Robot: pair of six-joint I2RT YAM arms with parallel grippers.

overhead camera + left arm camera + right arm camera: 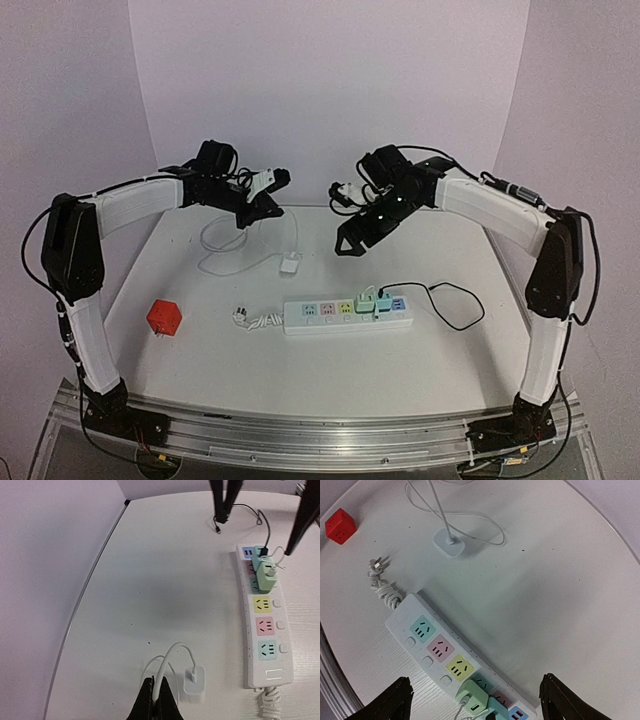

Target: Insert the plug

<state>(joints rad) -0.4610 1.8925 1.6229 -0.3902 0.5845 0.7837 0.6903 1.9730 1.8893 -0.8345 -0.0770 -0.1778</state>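
Nearest the lens in the left wrist view, the left gripper (155, 702) has its two black fingers clenched together. A thin white cable (172, 650) runs down into the seam between their tips, so the pinch is on the cable rather than on the plug body. Just past those tips the white plug (195, 681) lies flat on the white table (150, 580), and the cable arches up from its top face and back toward the fingers. From above, the plug sits a little behind the left end of the power strip (345, 316), near it but not touching. The strip lies across the middle of the table; its blue, pink and yellow sockets are free, while two green adapters (368, 298) fill sockets toward its right end (a black cable (455, 305) loops away from there). The strip's own cord (255, 319) is bundled at its left end. The right gripper (352, 238) hangs over the table behind the strip, fingers spread wide and holding nothing. A red cube (164, 316) sits well apart on the left.
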